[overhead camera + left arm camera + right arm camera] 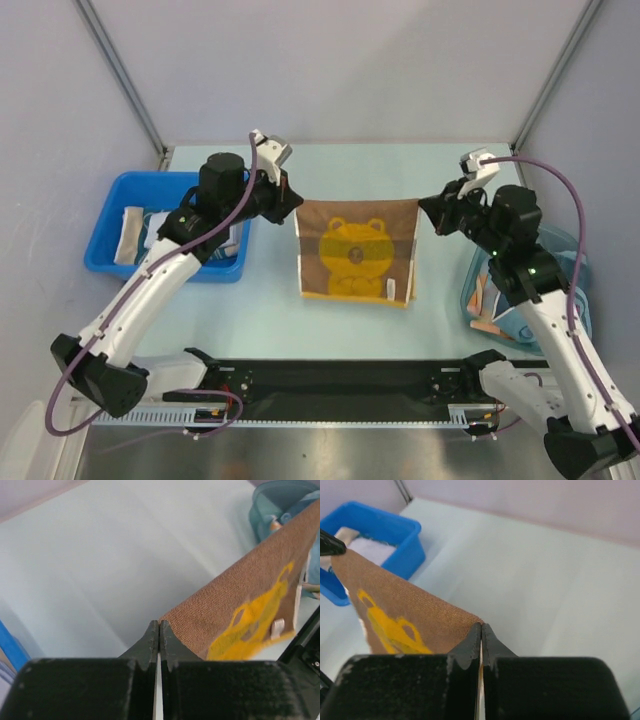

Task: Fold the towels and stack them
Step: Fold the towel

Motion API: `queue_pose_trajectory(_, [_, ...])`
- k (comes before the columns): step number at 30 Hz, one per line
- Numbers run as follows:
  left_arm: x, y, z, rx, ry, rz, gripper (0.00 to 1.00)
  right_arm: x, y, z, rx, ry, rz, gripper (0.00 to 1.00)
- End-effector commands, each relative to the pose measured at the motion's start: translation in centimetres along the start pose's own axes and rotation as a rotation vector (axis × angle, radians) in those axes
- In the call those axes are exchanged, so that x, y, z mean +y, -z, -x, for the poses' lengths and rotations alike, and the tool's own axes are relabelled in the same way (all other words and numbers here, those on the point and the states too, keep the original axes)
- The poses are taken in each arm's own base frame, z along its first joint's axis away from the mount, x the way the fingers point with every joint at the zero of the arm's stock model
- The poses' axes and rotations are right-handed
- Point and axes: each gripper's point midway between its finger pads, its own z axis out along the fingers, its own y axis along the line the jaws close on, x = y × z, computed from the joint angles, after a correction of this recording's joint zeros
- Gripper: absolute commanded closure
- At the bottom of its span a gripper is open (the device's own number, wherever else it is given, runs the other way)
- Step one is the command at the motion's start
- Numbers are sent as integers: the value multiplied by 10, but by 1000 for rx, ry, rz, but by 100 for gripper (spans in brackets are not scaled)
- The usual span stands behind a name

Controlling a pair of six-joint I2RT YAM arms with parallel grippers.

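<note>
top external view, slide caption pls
Left gripper and right gripper each pinch a top corner of the brown bear towel, stretched between them

From here the right arm (560, 340) covers most of the pale blue basket (560, 245), so the cloths (487, 312) inside can't be told apart, the left arm (165, 280) hides part of the blue bin (105, 235), and the white tag (392, 291) on the brown towel (355, 215) is too small to read.
</note>
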Motion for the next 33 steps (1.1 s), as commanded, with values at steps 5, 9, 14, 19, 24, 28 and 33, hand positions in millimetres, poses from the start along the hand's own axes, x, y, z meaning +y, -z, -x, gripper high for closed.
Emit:
queue_pose_trajectory(5, [63,-83,-113,325,168,171,100,-26,-76,-116,224,-142,0,100])
queue_pose_trajectory(9, [95,-133,-142,385,220,171,100,-56,-121,-159,260,-203,-10,100])
queue_pose_trajectory(14, [148,-196,-137,401,243,210,100,-89,-192,-184,327,-226,18,100])
queue_pose_trajectory(19, [173,-224,-130,412,235,261,65,-117,-225,-183,368,-225,-19,86])
queue_pose_trajectory(24, [178,-212,-104,379,199,304,39,-140,-225,-164,377,-254,-145,48])
queue_pose_trajectory(28, [159,-168,-107,418,270,357,42,-126,-177,-160,498,-362,-307,48])
queue_pose_trajectory(33, [108,-119,-139,470,306,351,44,-83,-121,-191,643,-511,-359,60])
